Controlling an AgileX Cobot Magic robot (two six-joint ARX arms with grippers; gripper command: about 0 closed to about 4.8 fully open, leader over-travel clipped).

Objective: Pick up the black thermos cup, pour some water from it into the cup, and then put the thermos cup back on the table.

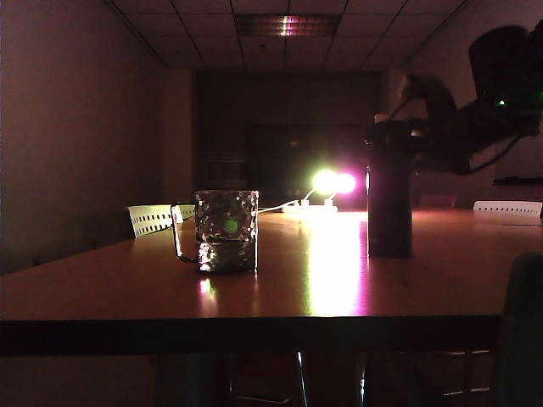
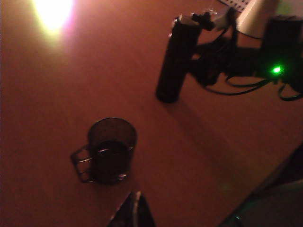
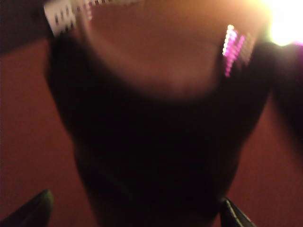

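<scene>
Dim conference room, ceiling tiles barely lit, with two glaring lamps (image 1: 333, 182) at the far end throwing a pink-white streak down the glossy brown desk (image 1: 110, 288). Much is lost to the dark: the right arm shows in the exterior view only as a black silhouette with a small green light, and the right wrist view is blurred, filled by a dark round mass, the black thermos cup (image 3: 161, 156) seen from very close.

The right gripper (image 2: 204, 52) is at the thermos cup's upper part, its jaws spread wide with the body between them; two finger tips (image 3: 232, 213) show on either side of the dark mass, but whether they press on it I cannot tell. The left gripper (image 2: 134, 213) hangs near the desk's front edge, only a dark sliver of it in its own wrist view, its jaws shut on nothing.

The black thermos cup (image 1: 389, 199) stands upright on the desk right of the middle, tall, slim and matte. The cup (image 1: 226, 231), short dimpled glass with a thin handle on its left, stands well apart from it, nearer the front edge, open desk between and around them. White perforated chair backs (image 1: 153, 218) peek over the far edge.
</scene>
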